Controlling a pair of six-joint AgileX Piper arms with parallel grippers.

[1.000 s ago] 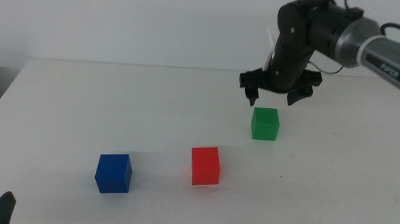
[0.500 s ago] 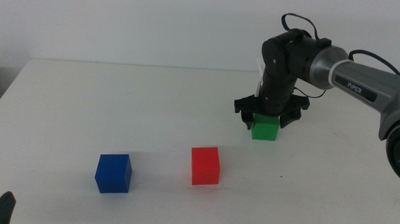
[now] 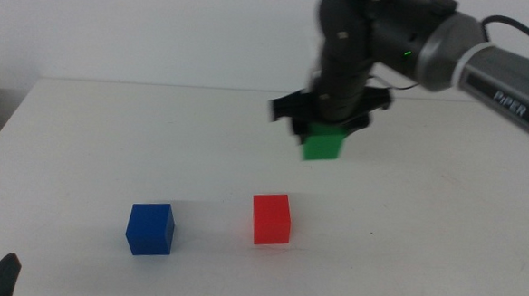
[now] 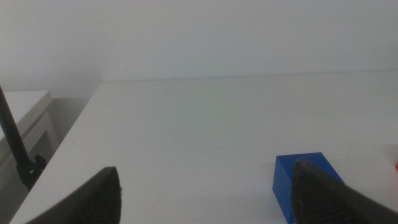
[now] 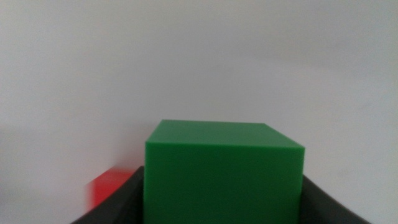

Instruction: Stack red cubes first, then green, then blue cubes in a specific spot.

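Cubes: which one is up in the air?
The green cube, held by the right gripper. The red cube and blue cube sit on the table.

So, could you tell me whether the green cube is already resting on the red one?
No, the right gripper holds the green cube above the table, apart from the red cube.

Overhead view and left wrist share blue cube [image 3: 150, 228].

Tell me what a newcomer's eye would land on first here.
The right gripper holds the green cube in the air, farther back than the red cube. The blue cube sits left of the red one on the white table; the left gripper waits open near it.
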